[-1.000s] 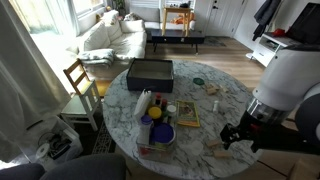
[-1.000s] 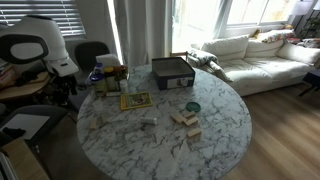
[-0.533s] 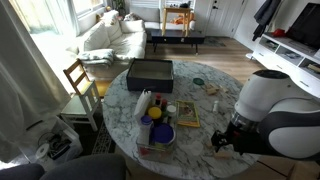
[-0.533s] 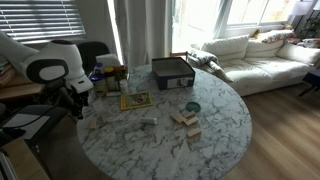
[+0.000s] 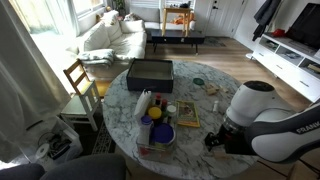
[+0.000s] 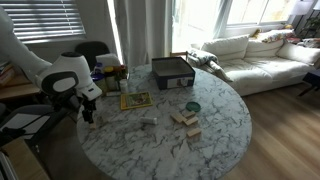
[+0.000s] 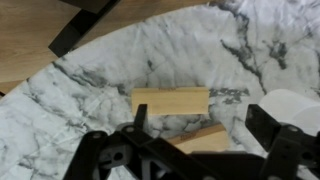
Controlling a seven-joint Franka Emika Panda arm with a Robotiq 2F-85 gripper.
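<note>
My gripper (image 7: 200, 114) hangs open over the marble table (image 7: 90, 110), with nothing between its black fingers (image 7: 140, 118). Just past the fingers lies a pale wooden block (image 7: 170, 101), flat on the table. A second wooden block (image 7: 202, 138) lies slanted below it, partly hidden by the gripper body. In the exterior views the gripper (image 5: 213, 141) (image 6: 86, 112) sits low at the table's rim. A small pale block (image 6: 148, 120) lies a little way in from it. More wooden blocks (image 6: 185, 120) are stacked toward the table's middle.
A black box (image 5: 150, 72) (image 6: 172, 72) stands at one side of the round table. Bottles and a blue-lidded tub (image 5: 157, 128) cluster by a magazine. A green disc (image 6: 192, 107) lies near the middle. A wooden chair (image 5: 80, 80) stands beside the table.
The arm has swung in from beside the table and dropped lower, bringing the gripper over the table's rim. The jaws stayed open.
</note>
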